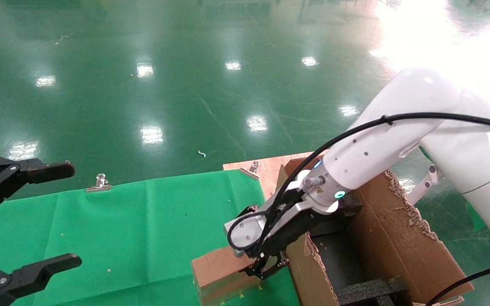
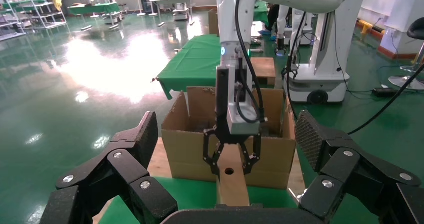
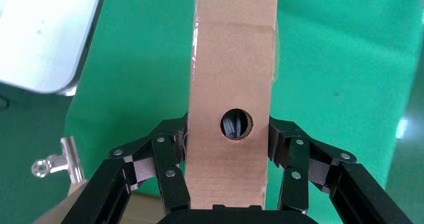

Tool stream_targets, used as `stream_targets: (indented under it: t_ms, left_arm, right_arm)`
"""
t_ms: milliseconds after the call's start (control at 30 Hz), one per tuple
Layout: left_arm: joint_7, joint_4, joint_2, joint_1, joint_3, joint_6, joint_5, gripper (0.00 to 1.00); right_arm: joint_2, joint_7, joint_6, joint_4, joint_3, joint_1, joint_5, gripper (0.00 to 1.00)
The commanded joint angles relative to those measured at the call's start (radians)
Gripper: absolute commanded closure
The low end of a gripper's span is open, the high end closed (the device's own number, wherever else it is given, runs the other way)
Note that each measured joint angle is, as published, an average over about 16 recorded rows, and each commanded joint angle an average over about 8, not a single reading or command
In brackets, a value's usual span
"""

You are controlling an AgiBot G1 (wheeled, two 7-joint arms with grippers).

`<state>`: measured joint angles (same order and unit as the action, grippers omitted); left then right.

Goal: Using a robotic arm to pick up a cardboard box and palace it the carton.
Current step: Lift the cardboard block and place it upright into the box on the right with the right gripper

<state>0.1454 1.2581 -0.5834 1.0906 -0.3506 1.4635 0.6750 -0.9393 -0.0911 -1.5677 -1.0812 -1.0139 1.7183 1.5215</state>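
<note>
The slim brown cardboard box (image 1: 221,272) with a round hole is upright, narrow side down, just left of the carton (image 1: 394,238). My right gripper (image 1: 266,265), on the white arm, is shut on the box, with its fingers (image 3: 170,154) pressing both broad faces beside the hole. The box also shows in the right wrist view (image 3: 232,74) and in the left wrist view (image 2: 233,189), in front of the carton (image 2: 190,144). I cannot tell whether the box is touching the green cloth. My left gripper (image 1: 72,213) is open and empty, far to the left.
The green cloth (image 1: 143,221) covers the table, held by metal clips (image 1: 99,182) at its far edge. A bare wooden board (image 1: 270,170) lies behind the carton. Black foam blocks (image 1: 368,291) sit inside the carton. Shiny green floor lies beyond.
</note>
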Motion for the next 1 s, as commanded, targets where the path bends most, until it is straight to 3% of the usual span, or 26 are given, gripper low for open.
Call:
stream_targets:
  t_ms: [33,267,567,1000]
  left_arm:
    - [0.0,0.0,0.0,0.0,0.0,0.0,0.0,0.0]
    - [0.0,0.0,0.0,0.0,0.0,0.0,0.0,0.0]
    - [0.0,0.0,0.0,0.0,0.0,0.0,0.0,0.0]
    - [0.0,0.0,0.0,0.0,0.0,0.0,0.0,0.0]
  right_arm:
    - [0.006,0.001,-0.002,0.006,0.007,0.008,-0.013,1.0]
    - [0.023,0.048,-0.019,0.104,-0.005,0.18,-0.067,1.0]
    - [0.023,0.124,-0.025,0.232,-0.096,0.388,-0.126,1.0]
    - [0.018,0.192,-0.02,0.314,-0.242,0.487,-0.227,1.0]
